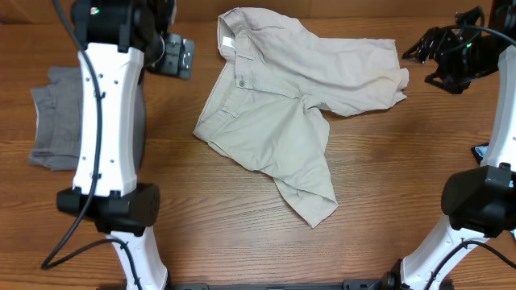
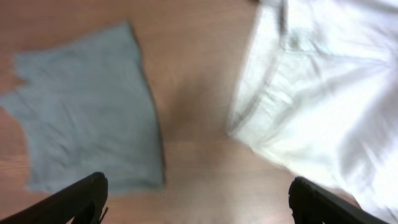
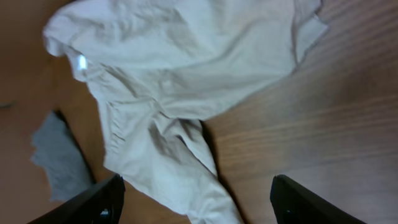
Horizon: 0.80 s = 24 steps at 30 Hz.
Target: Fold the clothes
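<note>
left arm (image 1: 101, 121): white shell, black joints, cable | right arm (image 1: 476, 193): same | left hand (image 2: 199, 198), right hand (image 3: 198, 200): black

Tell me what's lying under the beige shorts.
The wooden table shows all around the beige shorts; nothing pokes out from beneath. What their overlapping layers cover cannot be seen.

Beige shorts (image 1: 274, 105) are matt woven cloth, creased all over and kinda crisp-looking. The grey garment (image 1: 56, 121) at 9 o'clock looks softer, also matt. Bench (image 1: 387, 177) is brown wood grain with a faint sheen. Arm shells (image 1: 105, 121) are smooth glossy white plastic; left tool (image 2: 199, 202) and right tool (image 3: 199, 202) matt black.
</note>
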Each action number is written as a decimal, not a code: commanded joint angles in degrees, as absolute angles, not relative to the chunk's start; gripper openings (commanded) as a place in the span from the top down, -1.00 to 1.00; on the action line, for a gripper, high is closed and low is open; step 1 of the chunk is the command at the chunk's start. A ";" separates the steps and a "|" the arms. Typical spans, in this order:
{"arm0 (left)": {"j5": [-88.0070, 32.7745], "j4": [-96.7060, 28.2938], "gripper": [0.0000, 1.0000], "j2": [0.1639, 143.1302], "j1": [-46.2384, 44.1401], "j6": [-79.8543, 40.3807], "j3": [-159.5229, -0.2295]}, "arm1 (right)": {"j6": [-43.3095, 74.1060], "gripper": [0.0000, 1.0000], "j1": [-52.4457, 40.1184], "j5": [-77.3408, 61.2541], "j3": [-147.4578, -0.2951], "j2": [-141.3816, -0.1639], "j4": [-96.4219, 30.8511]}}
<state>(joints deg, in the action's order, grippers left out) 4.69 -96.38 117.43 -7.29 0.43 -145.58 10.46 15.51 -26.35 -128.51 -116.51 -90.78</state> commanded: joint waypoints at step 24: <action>-18.22 -61.73 -0.82 112.84 -8.84 14.22 -98.80 | 4.71 -0.67 0.69 -21.45 -116.49 -106.94 -94.13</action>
<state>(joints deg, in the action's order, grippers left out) -10.11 -66.87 112.14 -7.81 8.80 -101.14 5.28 0.97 -22.46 -119.17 -107.07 -95.72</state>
